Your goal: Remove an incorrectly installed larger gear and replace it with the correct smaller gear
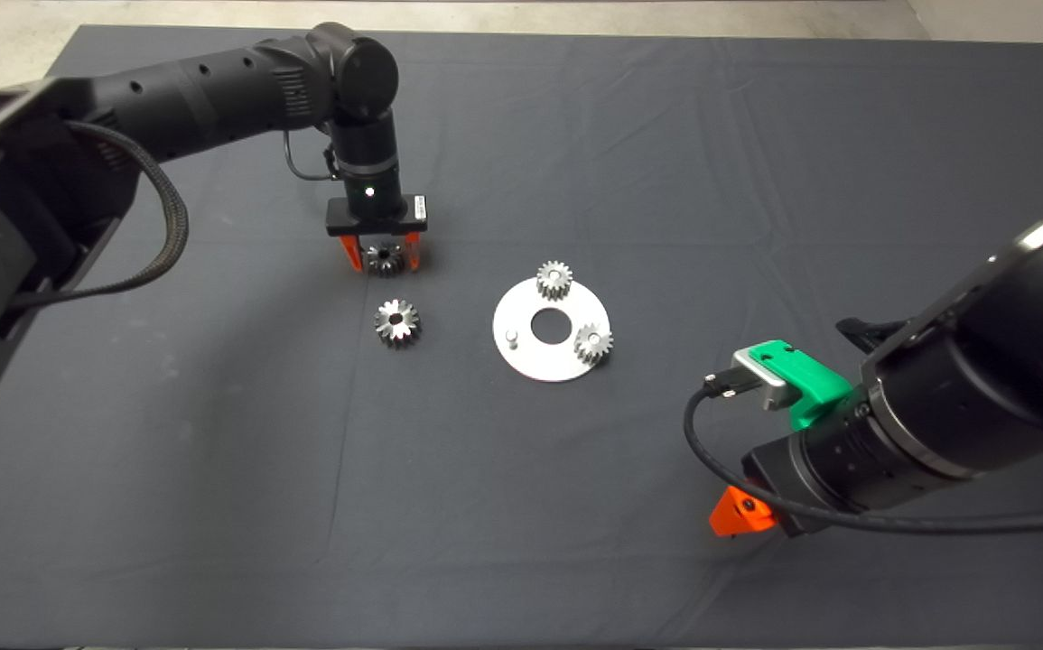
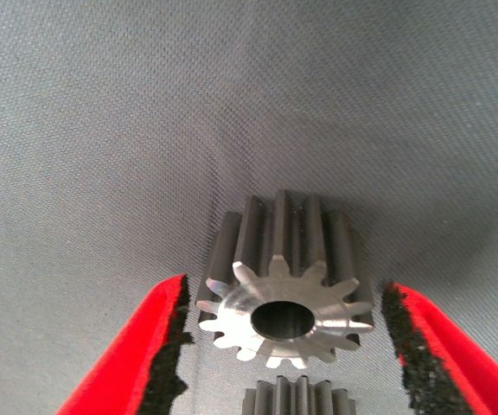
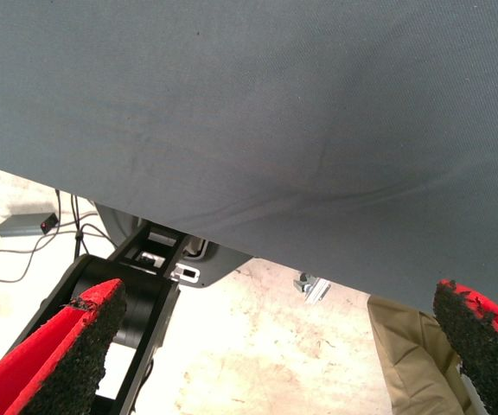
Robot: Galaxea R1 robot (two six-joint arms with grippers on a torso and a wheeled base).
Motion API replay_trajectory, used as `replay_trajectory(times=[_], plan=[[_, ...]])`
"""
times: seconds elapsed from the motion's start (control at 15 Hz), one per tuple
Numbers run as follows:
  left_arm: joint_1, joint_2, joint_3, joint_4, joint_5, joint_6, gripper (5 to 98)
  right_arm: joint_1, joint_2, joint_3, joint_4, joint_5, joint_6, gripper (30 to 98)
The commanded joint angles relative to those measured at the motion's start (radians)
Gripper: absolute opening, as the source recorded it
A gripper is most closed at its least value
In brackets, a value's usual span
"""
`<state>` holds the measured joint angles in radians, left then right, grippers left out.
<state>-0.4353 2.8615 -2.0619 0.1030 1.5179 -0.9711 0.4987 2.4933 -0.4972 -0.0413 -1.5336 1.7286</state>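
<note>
L gripper straddles a gear on mat — fingers apart, not touching; R gripper parked lower right — fingers spread.

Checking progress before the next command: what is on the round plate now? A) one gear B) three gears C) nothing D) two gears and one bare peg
D: the round plate carries two gears and one bare peg.

Left end effector points down at the mat's far side, fingers apart; right end effector waits low, spread wide.
</note>
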Motion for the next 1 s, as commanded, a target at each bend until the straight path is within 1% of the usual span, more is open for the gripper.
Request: replay_trajectory(times=[0.0, 0.07, 0.13, 0.27, 0.33, 0.47, 0.53, 0.93], plan=[[-0.013, -0.004, 0.005, -0.014, 0.102, -0.003, 55.1, 0.018, -0.004, 0.000, -0.005, -0.085, 0.000, 94.0], [-0.013, -0.003, 0.007, -0.012, 0.102, -0.002, 54.6, 0.017, -0.003, 0.001, -0.005, -0.085, 0.000, 94.0], [-0.014, -0.005, 0.007, -0.012, 0.102, -0.001, 51.2, 0.018, -0.003, 0.002, -0.005, -0.085, 0.000, 94.0], [-0.014, -0.007, 0.008, -0.012, 0.102, -0.001, 49.7, 0.018, -0.004, 0.000, -0.005, -0.085, 0.000, 94.0], [-0.014, -0.008, 0.008, -0.012, 0.102, -0.001, 46.1, 0.018, -0.003, 0.002, -0.005, -0.085, 0.000, 94.0], [-0.014, -0.007, 0.008, -0.012, 0.102, -0.001, 44.4, 0.018, -0.003, 0.000, -0.005, -0.085, 0.000, 94.0], [-0.014, -0.006, 0.008, -0.012, 0.103, -0.001, 40.8, 0.017, -0.003, 0.000, -0.005, -0.085, 0.000, 94.0], [-0.014, -0.006, 0.014, -0.011, 0.104, 0.000, 37.9, 0.018, 0.000, 0.000, -0.005, -0.085, 0.000, 94.0]])
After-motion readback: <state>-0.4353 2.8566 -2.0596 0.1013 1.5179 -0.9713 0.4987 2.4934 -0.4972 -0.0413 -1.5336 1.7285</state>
